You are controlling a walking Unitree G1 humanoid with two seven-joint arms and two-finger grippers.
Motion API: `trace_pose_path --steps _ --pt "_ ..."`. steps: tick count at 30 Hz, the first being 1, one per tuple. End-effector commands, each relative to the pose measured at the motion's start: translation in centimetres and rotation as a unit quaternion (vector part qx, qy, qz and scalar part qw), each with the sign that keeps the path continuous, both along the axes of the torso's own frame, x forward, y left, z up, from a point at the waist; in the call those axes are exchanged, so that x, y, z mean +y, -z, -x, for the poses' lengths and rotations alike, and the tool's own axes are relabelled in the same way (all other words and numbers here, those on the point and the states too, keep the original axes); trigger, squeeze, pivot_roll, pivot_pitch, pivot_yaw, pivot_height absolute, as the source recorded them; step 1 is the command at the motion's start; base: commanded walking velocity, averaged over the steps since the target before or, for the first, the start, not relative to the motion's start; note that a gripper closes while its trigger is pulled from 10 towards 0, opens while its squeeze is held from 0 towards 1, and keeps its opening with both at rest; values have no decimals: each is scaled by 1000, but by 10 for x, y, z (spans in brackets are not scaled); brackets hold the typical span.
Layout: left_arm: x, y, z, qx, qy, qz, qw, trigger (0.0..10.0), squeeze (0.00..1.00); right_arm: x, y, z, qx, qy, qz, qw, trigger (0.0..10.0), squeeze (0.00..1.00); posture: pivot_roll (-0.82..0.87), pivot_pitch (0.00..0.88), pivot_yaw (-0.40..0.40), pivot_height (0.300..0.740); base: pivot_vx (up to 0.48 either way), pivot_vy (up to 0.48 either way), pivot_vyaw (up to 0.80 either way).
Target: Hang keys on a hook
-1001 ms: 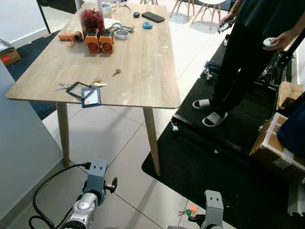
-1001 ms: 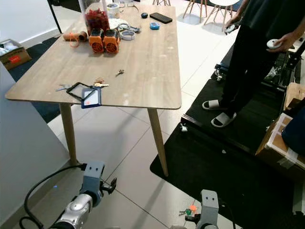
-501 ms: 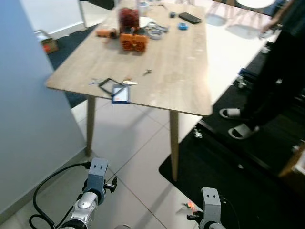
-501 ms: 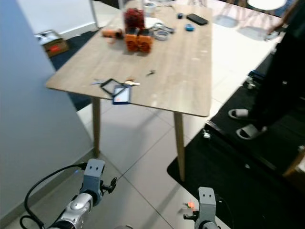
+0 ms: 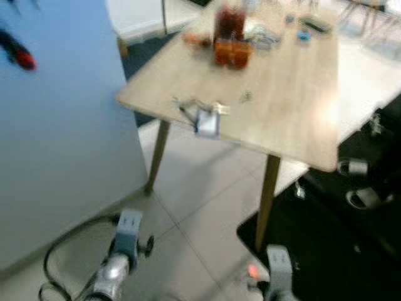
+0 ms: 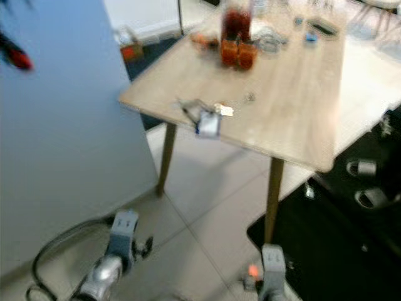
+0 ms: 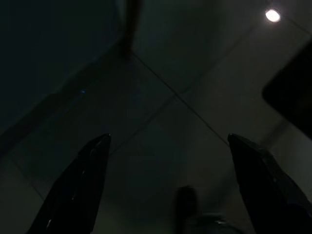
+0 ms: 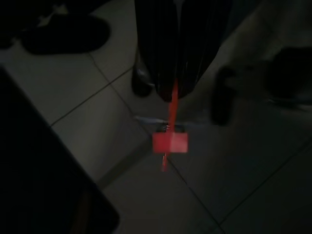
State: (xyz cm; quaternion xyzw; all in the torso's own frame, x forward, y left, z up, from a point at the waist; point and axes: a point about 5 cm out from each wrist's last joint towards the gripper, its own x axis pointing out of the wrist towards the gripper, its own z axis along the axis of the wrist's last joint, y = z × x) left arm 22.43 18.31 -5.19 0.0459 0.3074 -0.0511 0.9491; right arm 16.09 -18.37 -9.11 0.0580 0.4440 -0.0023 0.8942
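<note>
Right tool (image 8: 173, 90): fingers (image 8: 161, 44) pressed together, clamped on the red strap of the keys (image 8: 170, 141). The keys hang just below the fingertips, a red square tag with a pale metal piece behind it, over the tiled floor (image 8: 122, 161), beside a black mat (image 8: 44, 195). In the head views the red tag (image 5: 252, 271) shows as a blurred spot just beside the right wrist (image 5: 276, 276), low in the frame.

Left tool (image 7: 170, 190): fingers (image 7: 80, 190) spread wide apart, holding nothing, hanging above dim floor tiles.

Desk (image 5: 282, 100): wooden, ahead and right of centre, carrying orange items (image 5: 232, 51), a dark red jar (image 5: 229, 22) and a small blue card (image 5: 207, 123) near its front edge.

Blue-grey panel (image 5: 62, 125): wall-like, on the robot's left, with a blurred red-and-black mark (image 5: 19, 53) high on it.

Change since half a second ago: the head camera has swung left, so the panel takes more of the picture and the desk sits further right; both views are blurred. Both arms hang low as before.
</note>
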Motion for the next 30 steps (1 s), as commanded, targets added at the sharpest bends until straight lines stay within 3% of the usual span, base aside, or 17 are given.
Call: trace_pose_path --steps 1,30 --pt "0 4 5 11 -1 -3 1000 10000 0 3 2 4 6 -1 -4 1000 10000 0 97 54 -40 740 0 0 800" --pt "0 5 5 23 -9 -23 999 10000 0 1 0 1 0 -7 -1 1000 10000 0 92 34 -43 740 0 0 800"
